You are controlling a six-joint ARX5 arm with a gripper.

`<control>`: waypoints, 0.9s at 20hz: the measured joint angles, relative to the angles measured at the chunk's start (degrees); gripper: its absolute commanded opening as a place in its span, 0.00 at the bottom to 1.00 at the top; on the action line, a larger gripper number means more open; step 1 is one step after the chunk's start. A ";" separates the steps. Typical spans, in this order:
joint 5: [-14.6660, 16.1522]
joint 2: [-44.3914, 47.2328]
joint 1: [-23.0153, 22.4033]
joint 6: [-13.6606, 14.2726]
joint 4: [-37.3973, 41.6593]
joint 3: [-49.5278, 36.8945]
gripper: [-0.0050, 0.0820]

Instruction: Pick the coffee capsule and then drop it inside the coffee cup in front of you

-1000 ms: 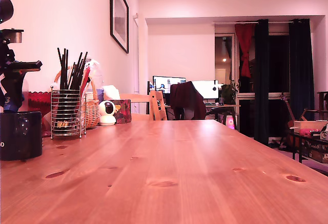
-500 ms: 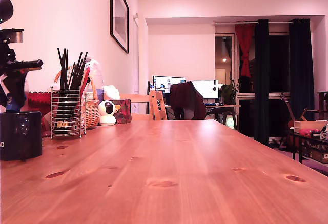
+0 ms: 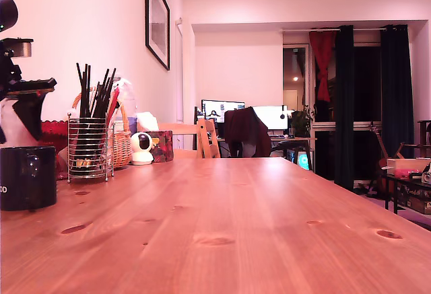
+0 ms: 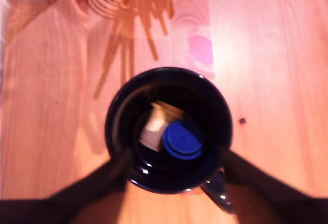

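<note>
The gripper point(image 4: 174, 175) hangs directly over the coffee cup point(image 4: 115, 126), its two dark fingers point(image 4: 102, 180) spread apart either side of the rim and holding nothing. Inside the cup, at the bottom, lies the blue coffee capsule point(image 4: 182, 139), beside a pale object. The drop looks done; a good finish is a straight lift that clears the rim without nudging it. Beyond the cup stands a wire utensil holder point(image 3: 89, 147).

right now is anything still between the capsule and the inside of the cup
No. The blue capsule already lies inside the black cup, seen from the wrist view. The gripper hangs open just above the rim, fingers apart, holding nothing.
</note>
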 measured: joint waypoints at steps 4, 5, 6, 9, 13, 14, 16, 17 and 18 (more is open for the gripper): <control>0.35 -1.57 -1.05 0.00 -0.57 0.00 0.05; 0.39 -2.62 -1.36 -0.02 -0.63 0.00 0.05; 0.42 -3.96 -1.55 0.00 -0.61 0.00 0.05; 1.11 -8.33 -2.14 0.00 -0.92 0.00 0.05; 1.66 -12.66 -2.51 0.00 -0.57 -0.66 0.05; 1.79 -13.88 -2.51 -0.02 -0.13 -1.57 0.05; 2.40 -16.50 -2.56 -0.07 0.70 -4.46 0.05; 2.60 -17.81 -2.75 -0.07 0.74 -5.90 0.05; 2.73 -19.19 -2.78 -0.07 1.33 -7.43 0.05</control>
